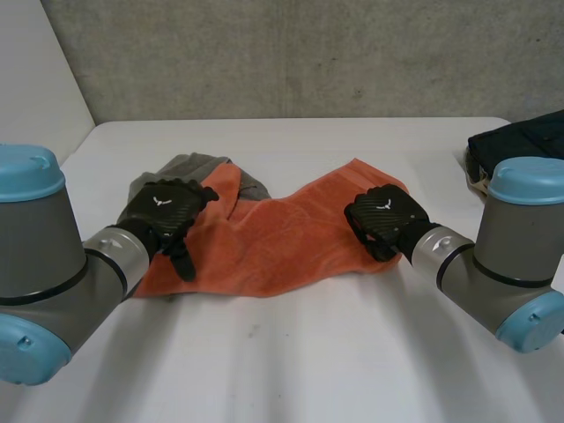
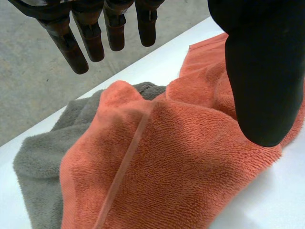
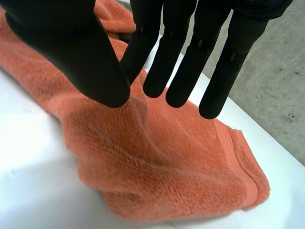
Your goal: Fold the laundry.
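The white desk (image 1: 291, 352) carries an orange towel (image 1: 282, 238), which lies crumpled across the middle of the desk, nearer to the far edge than to the near edge. A grey towel (image 1: 189, 167) lies partly under the left end of the orange towel and shows behind it. A dark cloth bundle (image 1: 520, 141) rests at the right edge of the desk, well apart from both towels. The left hand (image 1: 163, 211) is over the left end of the orange towel; its fingers (image 2: 90, 43) are straight and spread from the thumb, holding nothing. The right hand (image 1: 383, 216) is over the right end of the orange towel; its fingers (image 3: 186, 71) are also straight, apart from the thumb, and hold nothing.
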